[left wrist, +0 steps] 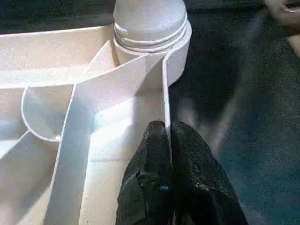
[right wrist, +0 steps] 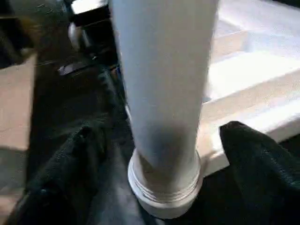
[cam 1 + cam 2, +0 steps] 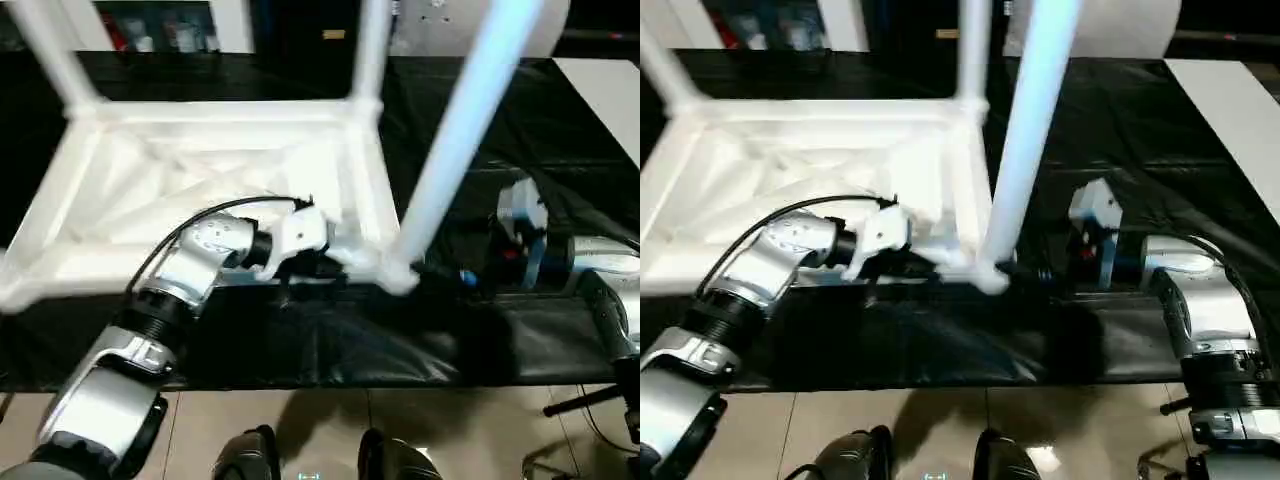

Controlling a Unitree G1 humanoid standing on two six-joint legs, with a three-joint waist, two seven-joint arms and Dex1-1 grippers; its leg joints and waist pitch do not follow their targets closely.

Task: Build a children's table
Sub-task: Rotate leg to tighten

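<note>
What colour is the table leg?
White. The leg shows best in the right wrist view.

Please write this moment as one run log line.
left gripper: shut on table rim | right gripper: open around near leg | table: upside down

White children's table [image 3: 215, 180] upside down on black surface, legs upright

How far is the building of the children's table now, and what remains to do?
The table top lies upside down with three legs seen standing in corner sockets, including the near leg. The left gripper is shut on the top's side wall beside that socket; the right gripper is open around the leg's base. The near-left corner is at the edge of view, but no leg seems left to add.
</note>
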